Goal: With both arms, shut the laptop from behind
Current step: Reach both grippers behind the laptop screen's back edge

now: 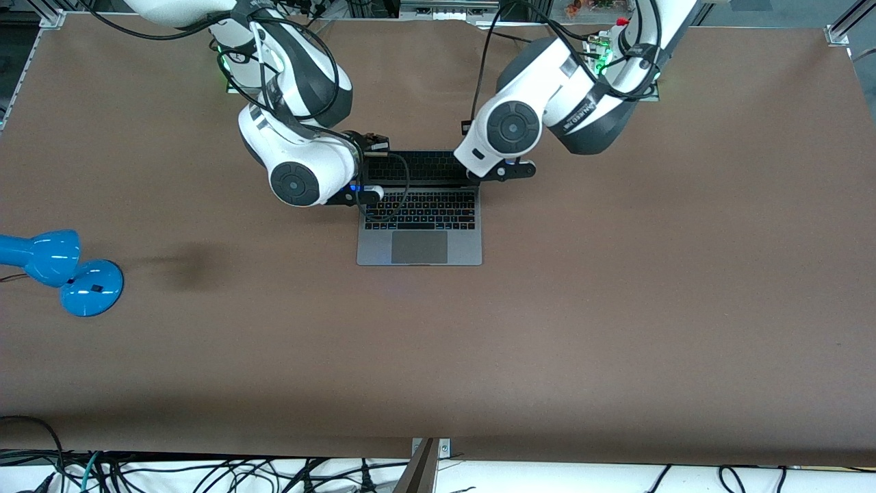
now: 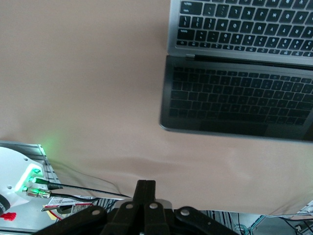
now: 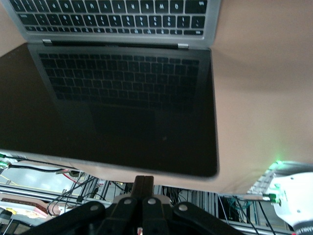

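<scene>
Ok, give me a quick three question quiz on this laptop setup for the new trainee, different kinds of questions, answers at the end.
1. True or false: the laptop is already closed flat on the table.
2. Multiple choice: the fingers of the left gripper and the right gripper are A) spread wide, B) pressed together, C) clamped on the screen.
3. Short answer: what blue thing sits at the right arm's end of the table?

Key:
1. False. The lid stands open, and the dark screen mirrors the keyboard.
2. B. In both wrist views the fingers meet, just above the lid's top edge, with nothing between them.
3. A blue desk lamp.
</scene>
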